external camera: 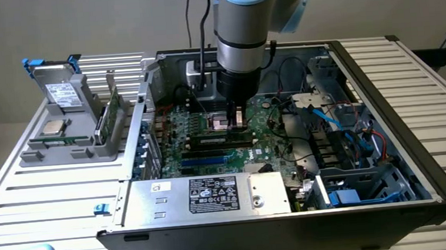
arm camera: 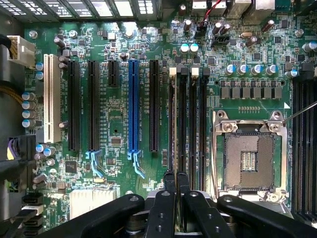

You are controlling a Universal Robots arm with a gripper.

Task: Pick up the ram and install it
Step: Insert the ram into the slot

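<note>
Tool (arm camera: 176, 176) hangs low inside the open computer case (external camera: 438, 163), its 2 fingers (arm camera: 170, 188) drawn almost fully together right over the black memory slots (arm camera: 194, 124) of the motherboard (arm camera: 124, 59). The ram (external camera: 220, 140) stands on edge along 1 of those slots, directly beneath the fingertips and beside the empty processor socket (arm camera: 249, 156). Whether the fingers pinch its top edge or merely meet above it cannot be told. Outside the case, a grey holder (external camera: 67, 152) sits on the slatted worktop (external camera: 47, 199).
</note>
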